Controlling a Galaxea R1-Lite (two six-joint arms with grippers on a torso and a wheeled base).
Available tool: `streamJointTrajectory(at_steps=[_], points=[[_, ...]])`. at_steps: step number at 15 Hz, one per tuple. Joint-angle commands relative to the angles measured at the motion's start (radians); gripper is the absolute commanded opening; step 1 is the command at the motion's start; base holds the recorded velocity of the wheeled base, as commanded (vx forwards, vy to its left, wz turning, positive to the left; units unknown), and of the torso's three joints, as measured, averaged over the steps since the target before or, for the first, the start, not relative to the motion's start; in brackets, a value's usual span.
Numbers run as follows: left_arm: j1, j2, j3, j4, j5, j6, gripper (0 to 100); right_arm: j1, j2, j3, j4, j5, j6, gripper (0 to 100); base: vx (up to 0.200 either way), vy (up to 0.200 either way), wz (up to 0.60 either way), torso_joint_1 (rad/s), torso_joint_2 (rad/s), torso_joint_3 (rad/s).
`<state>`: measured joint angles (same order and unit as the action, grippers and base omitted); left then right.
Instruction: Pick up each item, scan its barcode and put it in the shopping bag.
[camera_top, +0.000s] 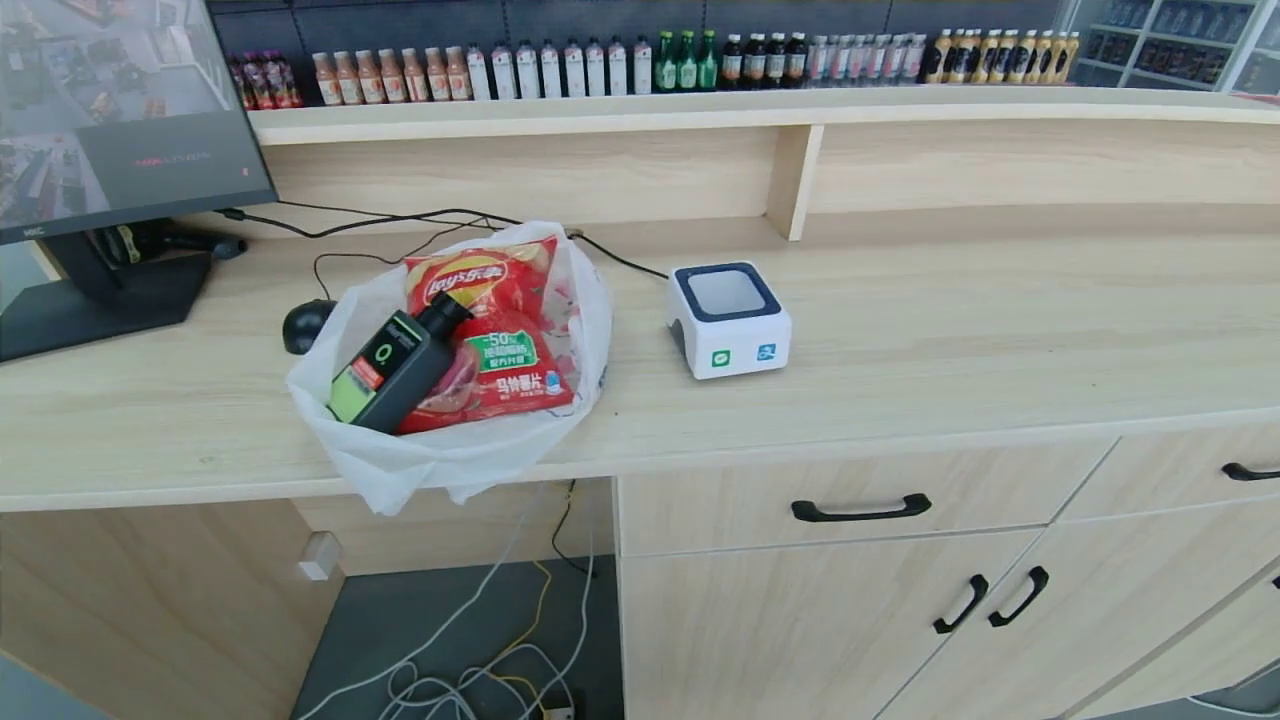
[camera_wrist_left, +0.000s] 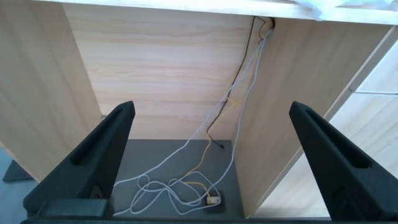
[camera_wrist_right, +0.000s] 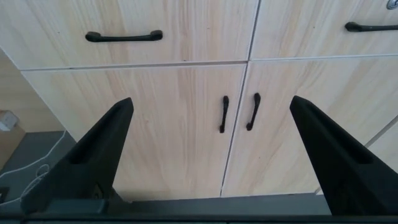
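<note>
A white plastic shopping bag (camera_top: 340, 410) lies open on the wooden counter, left of centre. Inside it rest a red bag of chips (camera_top: 500, 340) and a dark bottle with a green label (camera_top: 390, 370), lying on the chips. To its right sits a white scanner box (camera_top: 728, 320) with a dark-framed window on top. My left gripper (camera_wrist_left: 211, 152) hangs open below the counter edge, facing the open knee space with cables. My right gripper (camera_wrist_right: 211, 152) is open too, low in front of the cabinet doors.
A monitor (camera_top: 110, 110) on a black stand and a black mouse (camera_top: 305, 325) occupy the counter's left end. Cables run behind the bag. A raised shelf with bottles (camera_top: 650, 65) lines the back. Drawers and doors with black handles (camera_top: 860, 510) sit below the counter on the right.
</note>
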<state>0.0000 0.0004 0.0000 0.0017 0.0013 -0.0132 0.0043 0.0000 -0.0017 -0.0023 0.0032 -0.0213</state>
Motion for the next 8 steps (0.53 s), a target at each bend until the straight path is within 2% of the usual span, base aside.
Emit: streamJointTrajectory(at_steps=[1, 8], points=[[0.000, 0.000, 0.000, 0.000, 0.000, 0.002, 100, 0.000, 0.002, 0.000, -0.001, 0.000, 0.003, 100, 0.000, 0.000, 0.00, 0.000, 0.00, 0.000], [0.000, 0.000, 0.000, -0.002, -0.001, 0.012, 100, 0.000, 0.002, 0.000, -0.002, 0.001, 0.001, 100, 0.000, 0.000, 0.00, 0.000, 0.00, 0.000]])
